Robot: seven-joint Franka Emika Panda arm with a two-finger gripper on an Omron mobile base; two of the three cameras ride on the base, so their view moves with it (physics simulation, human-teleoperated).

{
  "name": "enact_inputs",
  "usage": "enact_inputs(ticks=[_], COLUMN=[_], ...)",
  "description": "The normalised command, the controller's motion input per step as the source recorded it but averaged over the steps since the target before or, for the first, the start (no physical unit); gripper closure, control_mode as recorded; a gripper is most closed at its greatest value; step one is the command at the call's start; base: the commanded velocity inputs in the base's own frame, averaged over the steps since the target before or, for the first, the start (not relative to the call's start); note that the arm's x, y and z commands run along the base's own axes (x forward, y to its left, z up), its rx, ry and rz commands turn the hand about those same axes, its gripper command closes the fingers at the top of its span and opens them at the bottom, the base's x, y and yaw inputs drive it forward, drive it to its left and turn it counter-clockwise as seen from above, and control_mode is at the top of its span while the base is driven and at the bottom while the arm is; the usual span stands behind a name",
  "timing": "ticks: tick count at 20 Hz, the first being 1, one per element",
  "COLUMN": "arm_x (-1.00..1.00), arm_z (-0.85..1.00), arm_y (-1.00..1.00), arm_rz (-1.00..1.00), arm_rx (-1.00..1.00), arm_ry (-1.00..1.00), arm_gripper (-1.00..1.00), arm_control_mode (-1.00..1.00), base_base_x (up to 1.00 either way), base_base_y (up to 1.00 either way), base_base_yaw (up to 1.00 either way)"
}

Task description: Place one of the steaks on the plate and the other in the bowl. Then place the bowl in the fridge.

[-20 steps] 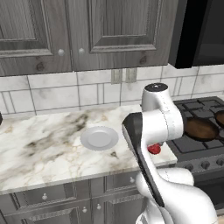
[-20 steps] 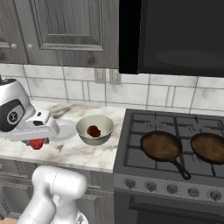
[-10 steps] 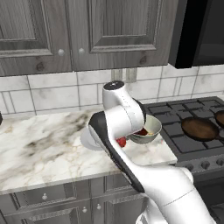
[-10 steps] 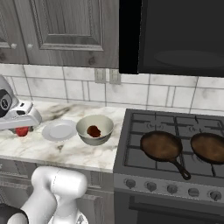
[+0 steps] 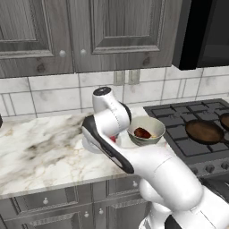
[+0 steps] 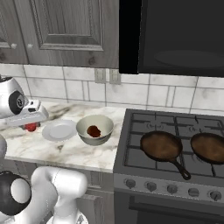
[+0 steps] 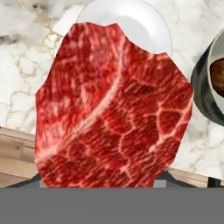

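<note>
The bright red steak (image 7: 113, 105) covers most of the hand view and hides the fingertips. My gripper (image 6: 30, 127) is shut on the steak and holds it well above the marble counter, on the near side of the pale plate (image 6: 59, 130). The plate (image 7: 131, 22) shows bare beyond the steak. Right of the plate stands the beige bowl (image 6: 95, 129), with the darker steak (image 6: 93, 131) lying in it. From the left base view, the bowl (image 5: 146, 130) and its dark steak (image 5: 142, 133) sit right of my arm, and a bit of red steak (image 5: 112, 139) peeks out below the arm.
A gas stove with two black frying pans (image 6: 162, 146) (image 6: 209, 148) adjoins the counter on the right. Grey wood cabinets hang above the tiled wall. The counter's front edge (image 7: 13, 144) runs close under the hand.
The arm has swung left along the counter with the red steak, from the front edge near the bowl to the plate, which it now partly covers in the left base view.
</note>
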Motion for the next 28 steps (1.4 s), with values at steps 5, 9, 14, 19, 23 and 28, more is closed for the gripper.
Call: enact_inputs(ticks=[5, 9, 14, 19, 23, 28], arm_x=[0.8, 0.79, 0.72, 0.56, 0.41, 0.09], arm_z=[-0.56, -0.59, -0.64, -0.45, -0.16, -0.09], arm_y=[0.0, 0.0, 0.01, 0.06, 0.07, 0.0], arm_rz=[0.09, 0.05, 0.06, 0.04, 0.02, 0.0], arm_rx=[0.0, 0.0, 0.0, 0.0, 0.0, 0.0], arm_ry=[0.0, 0.0, 0.0, 0.0, 0.0, 0.0], arm_gripper=[1.0, 1.0, 1.0, 1.0, 1.0, 1.0], arm_control_mode=[-1.0, -1.0, -1.0, -1.0, -1.0, -1.0], base_base_x=[0.0, 0.0, 0.0, 0.0, 0.0, 0.0], base_base_y=[0.0, 0.0, 0.0, 0.0, 0.0, 0.0], base_base_yaw=[0.0, 0.0, 0.0, 0.0, 0.0, 0.0])
